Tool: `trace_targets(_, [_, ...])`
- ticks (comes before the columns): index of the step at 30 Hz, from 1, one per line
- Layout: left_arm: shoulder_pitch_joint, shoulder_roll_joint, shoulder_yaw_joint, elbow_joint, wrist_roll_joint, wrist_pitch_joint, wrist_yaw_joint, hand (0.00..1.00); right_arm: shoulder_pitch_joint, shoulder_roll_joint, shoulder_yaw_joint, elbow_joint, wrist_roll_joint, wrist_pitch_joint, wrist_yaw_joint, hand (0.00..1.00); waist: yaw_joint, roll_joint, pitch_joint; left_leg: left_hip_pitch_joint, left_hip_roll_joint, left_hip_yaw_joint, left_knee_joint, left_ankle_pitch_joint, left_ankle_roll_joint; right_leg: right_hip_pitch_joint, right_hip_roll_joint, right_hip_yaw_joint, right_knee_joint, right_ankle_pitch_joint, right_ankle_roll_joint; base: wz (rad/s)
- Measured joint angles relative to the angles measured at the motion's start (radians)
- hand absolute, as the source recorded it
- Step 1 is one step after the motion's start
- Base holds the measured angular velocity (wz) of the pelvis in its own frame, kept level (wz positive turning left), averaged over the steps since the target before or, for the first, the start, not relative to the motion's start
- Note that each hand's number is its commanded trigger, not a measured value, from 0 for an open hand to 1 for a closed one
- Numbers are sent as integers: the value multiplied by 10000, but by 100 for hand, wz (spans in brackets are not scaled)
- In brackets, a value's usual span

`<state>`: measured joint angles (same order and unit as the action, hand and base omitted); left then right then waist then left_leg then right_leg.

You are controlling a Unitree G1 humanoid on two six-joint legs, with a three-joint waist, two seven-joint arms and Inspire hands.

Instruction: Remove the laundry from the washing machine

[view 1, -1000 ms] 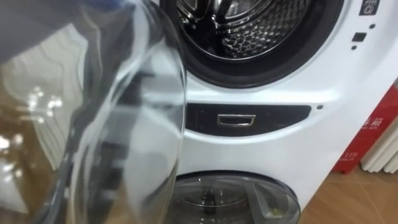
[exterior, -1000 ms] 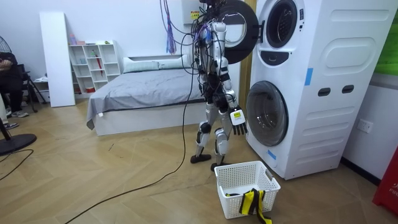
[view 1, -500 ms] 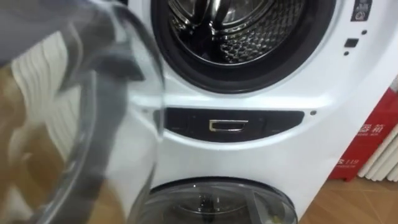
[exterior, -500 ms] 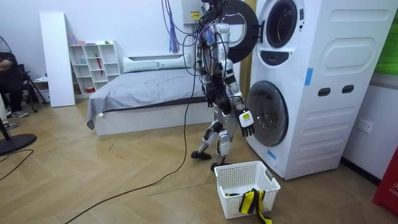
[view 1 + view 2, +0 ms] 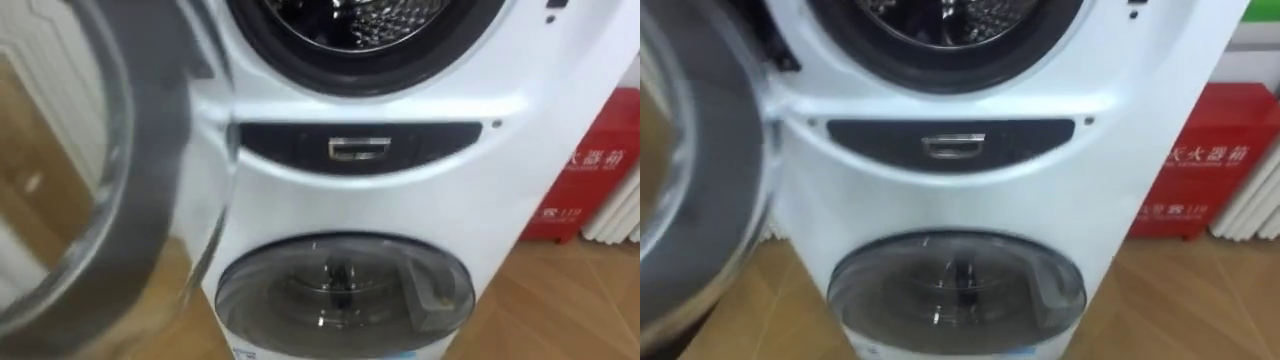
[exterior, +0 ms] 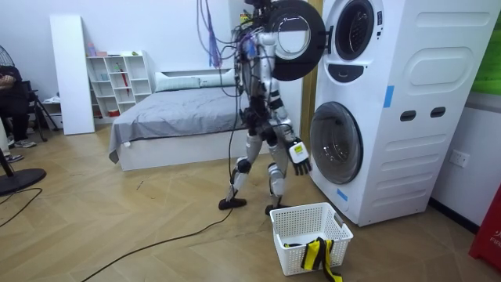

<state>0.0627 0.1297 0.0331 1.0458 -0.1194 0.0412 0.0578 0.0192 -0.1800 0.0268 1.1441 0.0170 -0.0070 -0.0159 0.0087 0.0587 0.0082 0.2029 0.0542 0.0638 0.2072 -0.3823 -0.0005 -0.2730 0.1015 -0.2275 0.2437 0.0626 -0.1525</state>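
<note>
I stand before the stacked washing machine (image 5: pixel 400 200) with one leg set back. Its upper door (image 5: pixel 150 200) is swung wide at 9 o'clock of my view, and the mouth of the upper drum (image 5: pixel 360 20) is cut off at 12 o'clock. The slice of drum I see is bare perforated steel, so any clothes must lie deeper or lower inside, where I cannot see them. One yellow-and-black piece (image 6: pixel 317 254) lies in the white laundry basket (image 6: pixel 291 249) on the floor, roughly at 2 o'clock from my feet. In the room view my right hand (image 6: pixel 298 153) hangs low in front of the closed lower door (image 5: pixel 345 295), loose, with nothing in it. For my left hand I cannot tell. I judge this to be a step back from the machine. I should first lift my gaze toward 12 o'clock until the drum mouth sits centred. Then I would raise the right hand past the dark panel (image 5: pixel 355 150) and over the lower lip of the seal, keeping my elbow clear of the door at 9 o'clock. I should go in with the hand spread, sweep the drum floor, close only once I feel cloth, and draw it out slowly so nothing snags on the rim.
</note>
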Motion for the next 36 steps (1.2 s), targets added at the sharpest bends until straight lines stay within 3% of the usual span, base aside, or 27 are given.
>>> trace_targets(1, [192,39,12,181,-62,-19,1,0,25,38,-11,-129,6,17,-50,0,-13,-103,-34,-179,-203,263,-12,142,260,14,-152,179,-431,545,236,-14])
trace_targets(2, [310,70,1,385,-113,-23,16,0,31,76,-39,-258,39,85,-103,0,-51,-61,-26,-400,-270,605,111,244,424,-31,-342,303,-420,757,886,-3])
trace_targets(3, [401,46,-8,486,-181,4,34,0,105,71,-155,-318,169,101,-178,0,-135,33,8,-471,-216,832,228,256,420,-81,-558,242,194,363,1044,42])
trace_targets(5, [825,70,-59,565,-199,8,98,0,402,-144,-337,-311,589,367,-300,0,-274,-15,-47,-536,-107,1054,256,516,415,291,-1425,327,3205,-1778,1272,76])
trace_targets(6, [907,86,-64,562,-200,8,140,0,422,-186,-299,-280,604,403,-309,0,-272,-32,-43,-515,-74,1212,221,593,370,539,-1665,414,3684,-2164,1350,65])
trace_targets(8, [1182,126,40,559,-223,10,206,0,427,-176,-241,27,580,410,-341,0,-207,-199,-72,-561,-161,1587,128,863,244,1948,-2488,749,3957,-3155,1879,39])
trace_targets(9, [1250,149,62,561,-224,12,214,0,420,-141,-164,106,569,409,-313,0,-124,-330,-129,-585,-207,1647,149,909,175,2246,-2592,818,3723,-3304,2014,-8])
trace_targets(10, [1330,180,239,575,-218,27,227,0,423,-19,-46,200,544,408,-217,0,93,-427,-144,-613,-298,1700,196,973,66,2575,-2481,944,2762,-3497,2246,-41])
trace_targets(12, [1318,133,504,665,-267,26,244,0,378,109,66,212,480,408,-118,0,310,-445,-135,-754,-336,1854,149,1104,-36,2839,-2287,947,1630,-3494,2206,-50])
trace_targets(13, [1294,101,739,711,-280,23,259,0,374,158,206,223,514,405,-18,0,343,-463,-122,-782,-277,1866,132,1227,-53,2958,-2121,990,1074,-3366,1987,-37])
trace_targets(17, [1204,139,893,696,-441,-80,288,0,386,245,276,299,506,401,50,0,267,-729,-47,-872,-90,1674,139,1311,-127,3074,-1808,1109,571,-3064,1862,-12])
trace_targets(22, [1033,126,725,556,-462,-113,309,0,322,247,318,263,543,287,49,0,320,-924,-81,-959,14,1565,119,1299,-150,3130,-1648,1108,207,-2862,1804,-2])
trace_targets(29, [859,-14,605,544,-828,-201,308,0,65,323,319,265,497,164,201,0,287,-767,6,-1035,40,949,142,1293,-162,3416,-1545,859,-247,-2689,1793,8])
trace_targets(36, [877,-63,921,480,-1357,-212,521,0,27,318,164,261,262,157,128,0,499,-663,-1,-874,27,665,59,1293,-162,3628,-1511,846,-422,-2688,1792,1])
